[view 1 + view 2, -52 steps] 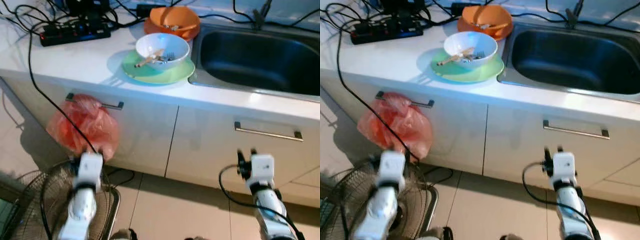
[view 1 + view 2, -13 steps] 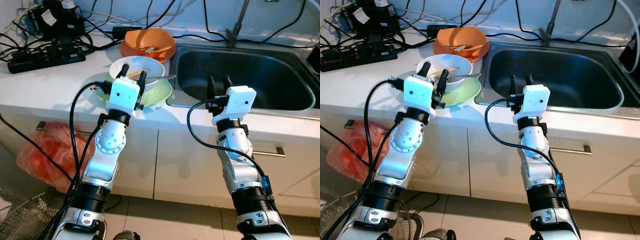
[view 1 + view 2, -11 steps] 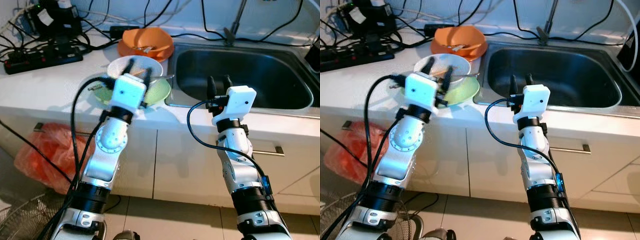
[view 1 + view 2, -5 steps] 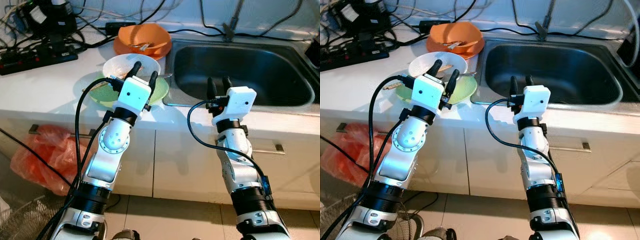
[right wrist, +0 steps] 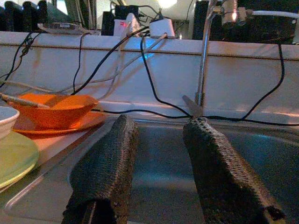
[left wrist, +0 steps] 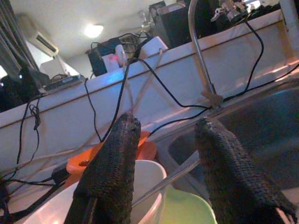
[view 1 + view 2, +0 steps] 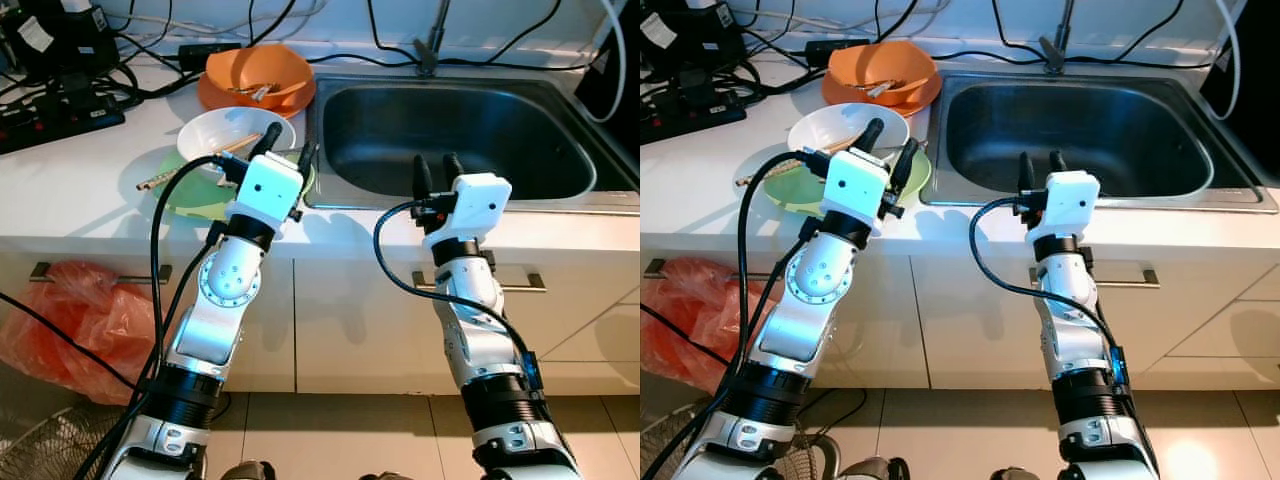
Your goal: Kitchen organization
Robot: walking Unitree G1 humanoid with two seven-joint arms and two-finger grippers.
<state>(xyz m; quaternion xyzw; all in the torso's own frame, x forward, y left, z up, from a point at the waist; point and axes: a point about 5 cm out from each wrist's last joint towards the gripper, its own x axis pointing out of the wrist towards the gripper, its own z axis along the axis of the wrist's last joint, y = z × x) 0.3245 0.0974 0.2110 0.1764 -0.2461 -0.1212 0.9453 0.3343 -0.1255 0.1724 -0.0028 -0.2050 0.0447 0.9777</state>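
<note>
A white bowl [image 7: 225, 130] holding chopsticks and a fork sits on a green plate [image 7: 183, 194] on the white counter, left of the steel sink [image 7: 450, 125]. Behind it an orange bowl [image 7: 255, 72] with utensils rests on an orange plate. My left gripper [image 7: 290, 142] is open and empty, raised just above the white bowl's right rim and the plate. In the left wrist view the bowl [image 6: 145, 181] and a metal utensil handle [image 6: 173, 177] lie below my left gripper [image 6: 168, 126]. My right gripper [image 7: 435, 162] is open and empty over the sink's front edge.
A faucet [image 7: 432, 40] stands behind the sink. A power strip [image 7: 60, 105] and tangled cables crowd the counter's back left. A red plastic bag [image 7: 70, 320] hangs from a cabinet handle below. A dark object [image 7: 620, 70] sits at the sink's right end.
Both arms have risen from hanging by the cabinets to counter height. In the last half second the camera shifted; the left gripper stays by the white bowl, and the right holds over the sink edge.
</note>
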